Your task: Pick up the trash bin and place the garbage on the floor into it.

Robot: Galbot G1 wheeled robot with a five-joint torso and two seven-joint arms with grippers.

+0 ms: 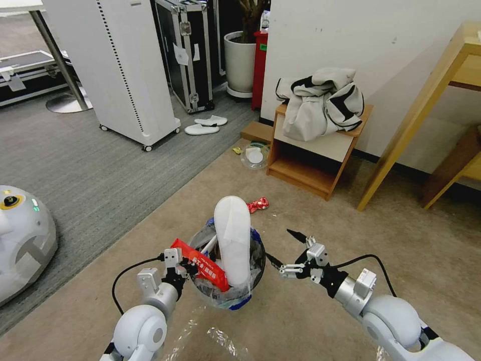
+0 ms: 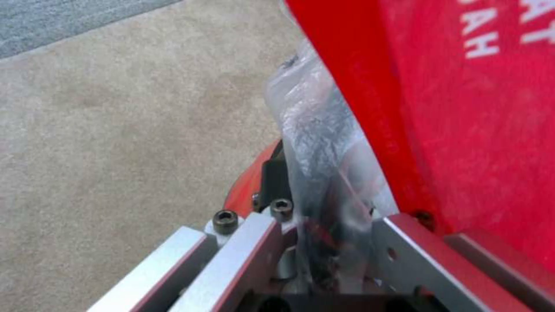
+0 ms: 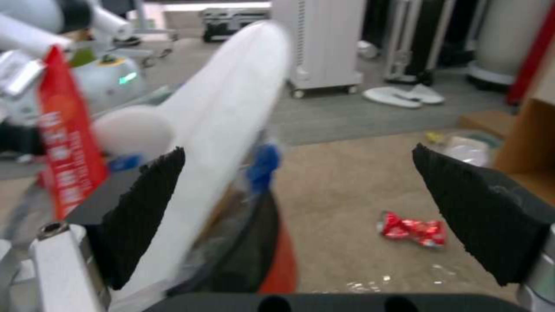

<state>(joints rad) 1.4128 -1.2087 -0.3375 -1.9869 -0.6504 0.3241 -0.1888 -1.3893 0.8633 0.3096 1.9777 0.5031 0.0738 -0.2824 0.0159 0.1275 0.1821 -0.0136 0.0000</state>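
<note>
The left gripper [image 1: 181, 264] has its jaws apparently clamped on the trash bin [image 1: 228, 281] rim. A slipper [image 1: 233, 239] and wrapper [image 1: 203, 264] are already in. The right gripper [image 1: 286, 251] gapes empty just beside the bin; beyond its jaws a crushed can [image 1: 257, 204] lies on the floor [image 1: 401, 250].

You have the trash bin [image 1: 228, 296] held up off the floor [image 1: 310, 311] right before you, between the left gripper [image 1: 181, 264] at its left rim and the right gripper [image 1: 286, 250] just beside its right. A slipper [image 1: 233, 240] stands upright in it, a wrapper [image 1: 203, 264] leaning beside. Beyond the bin lies a crushed can [image 1: 258, 204]; farther back, a low shelf [image 1: 310, 160] carries a jacket [image 1: 320, 103].
</note>
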